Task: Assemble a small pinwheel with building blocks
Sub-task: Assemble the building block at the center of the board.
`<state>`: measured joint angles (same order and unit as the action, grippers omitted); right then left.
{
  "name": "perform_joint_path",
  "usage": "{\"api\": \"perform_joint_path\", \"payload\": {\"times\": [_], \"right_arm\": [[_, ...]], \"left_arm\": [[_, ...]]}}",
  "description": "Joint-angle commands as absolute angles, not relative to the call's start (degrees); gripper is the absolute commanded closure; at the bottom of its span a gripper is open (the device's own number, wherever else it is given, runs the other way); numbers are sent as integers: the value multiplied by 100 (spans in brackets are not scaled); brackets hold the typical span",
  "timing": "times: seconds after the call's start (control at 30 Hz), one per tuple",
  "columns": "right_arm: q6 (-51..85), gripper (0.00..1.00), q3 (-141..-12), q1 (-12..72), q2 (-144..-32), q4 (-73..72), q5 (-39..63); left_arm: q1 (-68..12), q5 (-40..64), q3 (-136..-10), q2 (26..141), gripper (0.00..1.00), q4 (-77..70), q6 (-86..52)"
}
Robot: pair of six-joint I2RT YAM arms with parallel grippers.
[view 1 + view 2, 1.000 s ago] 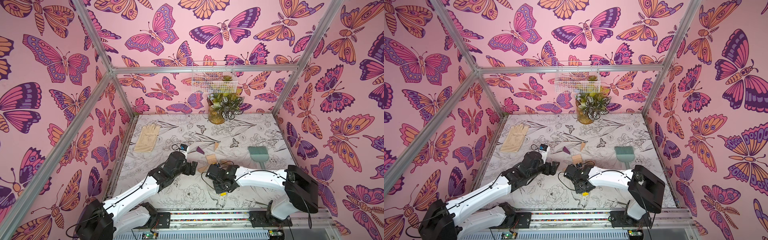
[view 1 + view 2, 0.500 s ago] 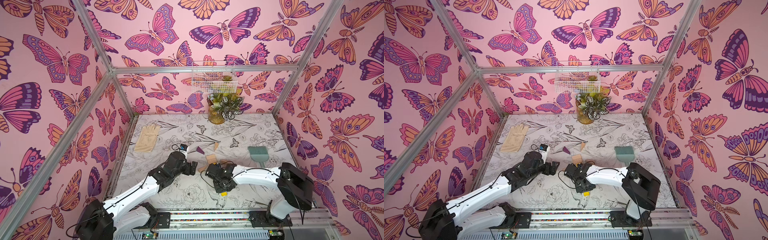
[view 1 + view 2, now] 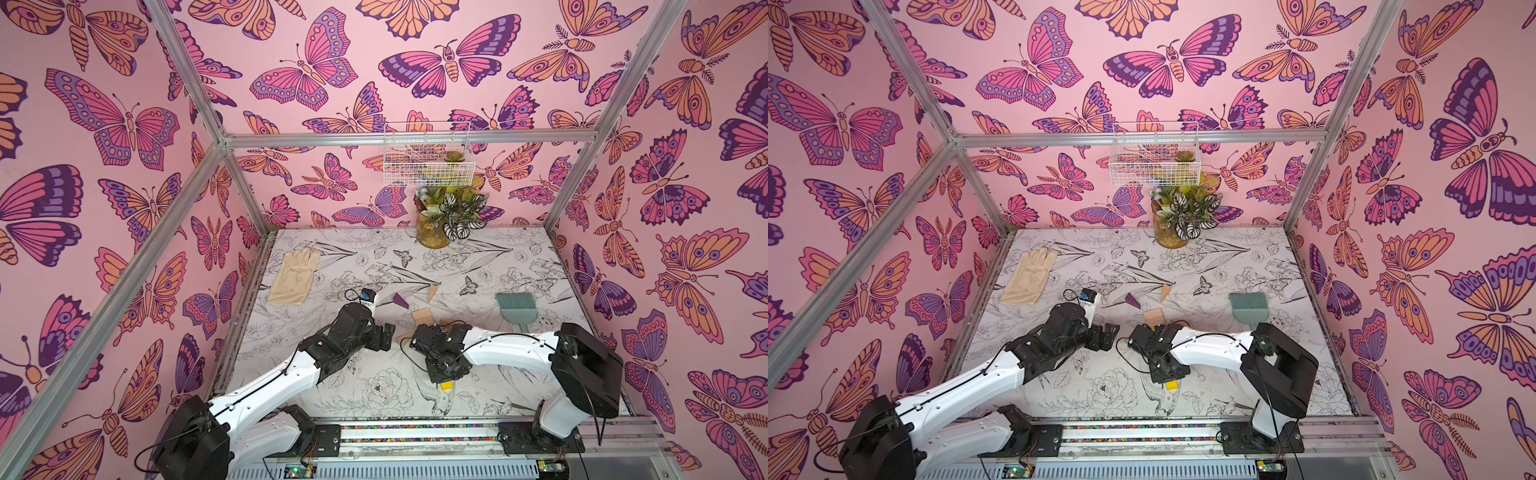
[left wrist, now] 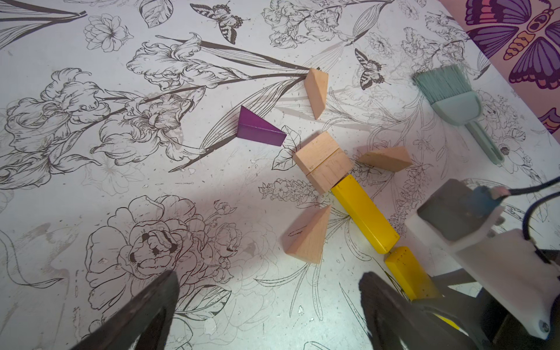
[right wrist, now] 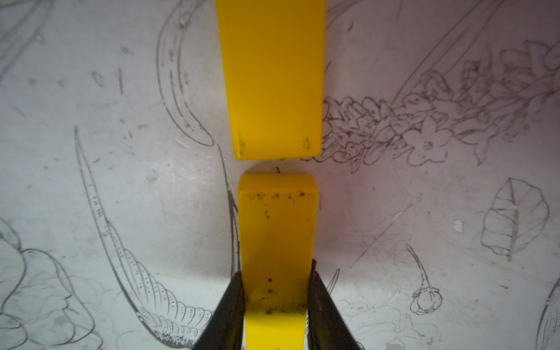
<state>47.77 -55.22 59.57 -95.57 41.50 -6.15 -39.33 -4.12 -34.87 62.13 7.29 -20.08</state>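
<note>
On the table lies the partly laid pinwheel: a beige square hub (image 4: pixel 322 162) of two rectangles with a yellow bar (image 4: pixel 365 213) butting against it. My right gripper (image 5: pixel 275 291) is shut on a second yellow bar (image 5: pixel 277 236), in line with the first yellow bar (image 5: pixel 272 75) across a narrow gap. A purple wedge (image 4: pixel 257 128) and three beige wedges (image 4: pixel 316 91) (image 4: pixel 386 159) (image 4: pixel 307 236) lie loose around the hub. My left gripper (image 4: pixel 269 306) hangs open over bare table beside the nearest beige wedge, holding nothing. In both top views the two grippers (image 3: pixel 384 336) (image 3: pixel 1169 380) face each other near the table's middle.
A cream glove (image 3: pixel 295 272) lies at the back left, and a teal brush (image 3: pixel 515 307) lies to the right of the blocks. A potted plant (image 3: pixel 434 232) stands at the back wall under a wire basket (image 3: pixel 428 162). Pink butterfly walls enclose the table.
The right arm's elbow has swung slightly to the left, while its gripper with the yellow bar has barely shifted. The left arm has not moved.
</note>
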Motion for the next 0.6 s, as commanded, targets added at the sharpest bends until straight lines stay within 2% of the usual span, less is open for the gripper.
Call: {"api": "perform_joint_path", "payload": {"times": [0.0, 0.57], "right_arm": [[4702, 78, -5598, 5889, -9795, 4116, -675], [4676, 78, -5634, 5836, -9815, 4167, -772]], "left_arm": [[-3897, -406, -3410, 6267, 4, 655, -2066], [-3896, -374, -3410, 6300, 4, 628, -2074]]}}
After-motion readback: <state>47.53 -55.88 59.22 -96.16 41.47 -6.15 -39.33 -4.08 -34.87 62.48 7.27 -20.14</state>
